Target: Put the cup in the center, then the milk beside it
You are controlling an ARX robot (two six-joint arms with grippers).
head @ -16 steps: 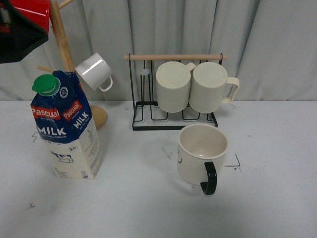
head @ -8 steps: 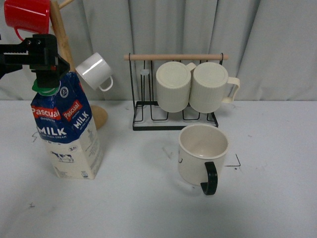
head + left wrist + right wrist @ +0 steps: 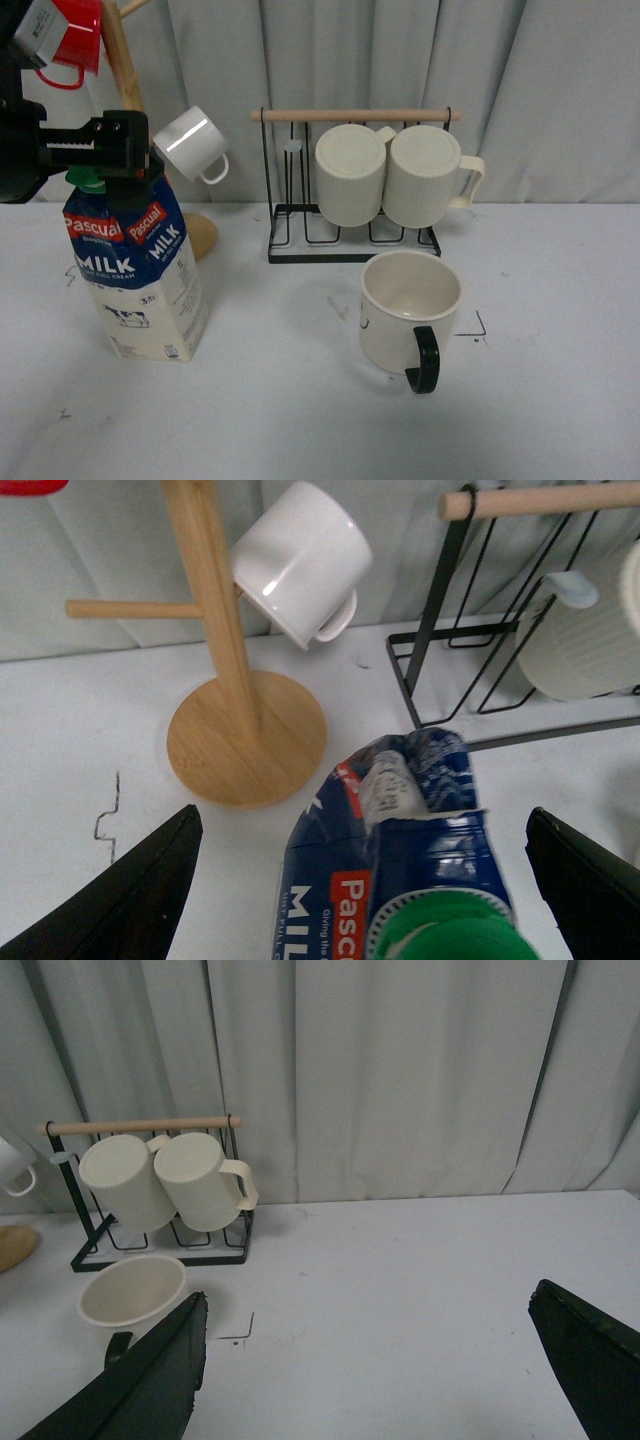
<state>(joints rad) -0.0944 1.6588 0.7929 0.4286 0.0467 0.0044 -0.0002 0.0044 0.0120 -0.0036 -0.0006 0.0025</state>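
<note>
The milk [image 3: 135, 270] stands upright at the table's left, blue top and green cap [image 3: 450, 940] up. My left gripper [image 3: 105, 165] hangs open right at the carton's top; in the left wrist view its fingers [image 3: 130, 900] straddle the milk [image 3: 400, 850] without touching it. The cup [image 3: 410, 310], cream with a black handle [image 3: 425, 360] turned toward me, sits upright on the center, a corner mark [image 3: 478, 325] showing at its right. My right gripper [image 3: 370, 1295] is open over bare table, well right of the cup [image 3: 130, 1290], and is outside the front view.
A wooden mug tree [image 3: 120, 60] behind the milk carries a red mug [image 3: 75, 40] and a white enamel mug [image 3: 190, 143]. A black wire rack [image 3: 350, 240] at the back holds two ribbed cream mugs [image 3: 350, 170]. A grey curtain closes off the rear.
My left gripper has come in from the upper left and dropped down to the carton's top. The milk and the cup have stayed where they were.
</note>
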